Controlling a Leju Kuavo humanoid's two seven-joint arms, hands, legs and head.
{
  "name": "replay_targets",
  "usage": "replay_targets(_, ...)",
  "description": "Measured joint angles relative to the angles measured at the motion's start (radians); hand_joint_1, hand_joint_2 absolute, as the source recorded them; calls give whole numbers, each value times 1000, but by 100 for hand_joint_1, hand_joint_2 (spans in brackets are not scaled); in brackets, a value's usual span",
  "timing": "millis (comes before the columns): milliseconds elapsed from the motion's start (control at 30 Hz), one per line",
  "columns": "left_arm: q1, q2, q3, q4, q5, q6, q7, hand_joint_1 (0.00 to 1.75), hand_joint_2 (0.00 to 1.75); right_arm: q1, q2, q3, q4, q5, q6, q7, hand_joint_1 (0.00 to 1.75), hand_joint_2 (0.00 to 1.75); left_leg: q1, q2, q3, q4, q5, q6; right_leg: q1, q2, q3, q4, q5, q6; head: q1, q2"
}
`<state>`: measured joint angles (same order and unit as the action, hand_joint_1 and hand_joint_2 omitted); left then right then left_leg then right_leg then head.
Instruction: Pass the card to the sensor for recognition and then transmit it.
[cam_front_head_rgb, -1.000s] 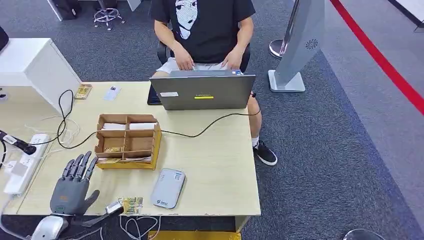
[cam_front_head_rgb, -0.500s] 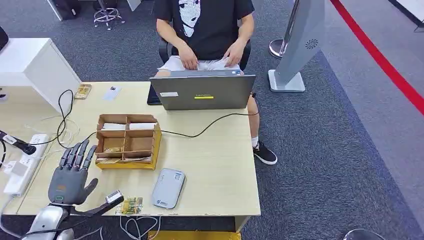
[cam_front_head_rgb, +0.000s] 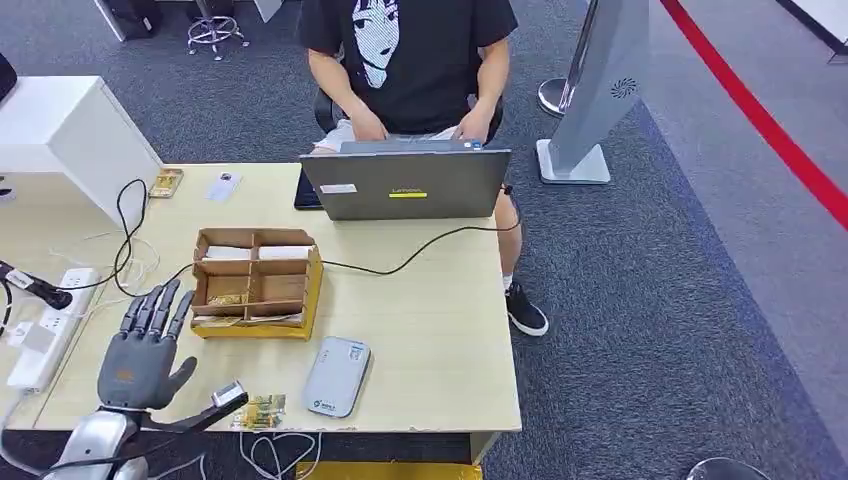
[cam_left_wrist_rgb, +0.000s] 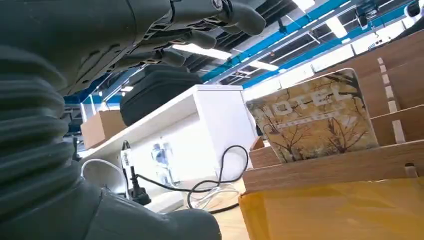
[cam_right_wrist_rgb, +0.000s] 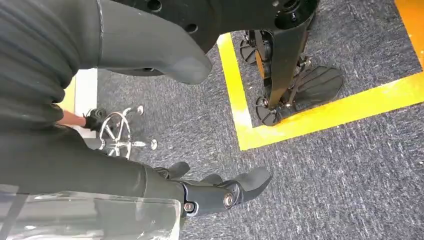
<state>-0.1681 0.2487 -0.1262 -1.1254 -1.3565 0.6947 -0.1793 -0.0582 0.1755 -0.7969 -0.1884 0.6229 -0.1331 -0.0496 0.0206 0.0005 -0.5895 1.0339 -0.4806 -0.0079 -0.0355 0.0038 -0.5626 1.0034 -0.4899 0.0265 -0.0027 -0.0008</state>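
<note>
At the far left of the wooden table (cam_front_head_rgb: 440, 330) lies a white power strip (cam_front_head_rgb: 45, 325) with thin cables around it. Next to it the left hand (cam_front_head_rgb: 140, 350) hovers above the table, its grey fingers (cam_front_head_rgb: 155, 310) stretched and apart, holding nothing. Its fingertips reach close to the left wall of the cardboard box (cam_front_head_rgb: 258, 283), without touching as far as can be seen.

The box is shallow and rectangular, of brown cardboard, divided into small compartments, and it stands on a yellow base. In the two back compartments lie white flat cards. In the front left compartment stands a card (cam_front_head_rgb: 226, 299) with a yellowish picture. In the left wrist view this card (cam_left_wrist_rgb: 312, 117) leans upright behind the front wall of the box (cam_left_wrist_rgb: 340, 167) and shows bare trees and the word HOTEL.

Near the front edge of the table lies another small yellowish card (cam_front_head_rgb: 262, 410), and just right of it a flat grey sensor (cam_front_head_rgb: 337, 376) with rounded corners.

At the back edge stands an open grey laptop (cam_front_head_rgb: 405, 183), and a black cable (cam_front_head_rgb: 420, 250) runs from it over the table. Behind it a person (cam_front_head_rgb: 405, 60) in a black shirt sits with hands in the lap.

The right hand (cam_right_wrist_rgb: 220, 192) hangs over grey carpet (cam_right_wrist_rgb: 345, 170) with yellow tape lines, its dark fingers loosely bent and grasping nothing
</note>
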Motion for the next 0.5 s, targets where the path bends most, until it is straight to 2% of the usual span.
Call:
replay_targets(233, -50, -18, -63, 48, -17, 3, 21, 0, 175, -2, 0, 0, 0, 15, 6, 3, 0, 175, 0, 0, 0, 0, 0, 0, 0, 0, 0, 0, 0, 0, 0, 0)
replay_targets(500, -68, -21, -71, 68, 0, 3, 19, 0, 175, -3, 0, 0, 0, 23, 6, 3, 0, 175, 0, 0, 0, 0, 0, 0, 0, 1, 0, 0, 0, 0, 0, 0)
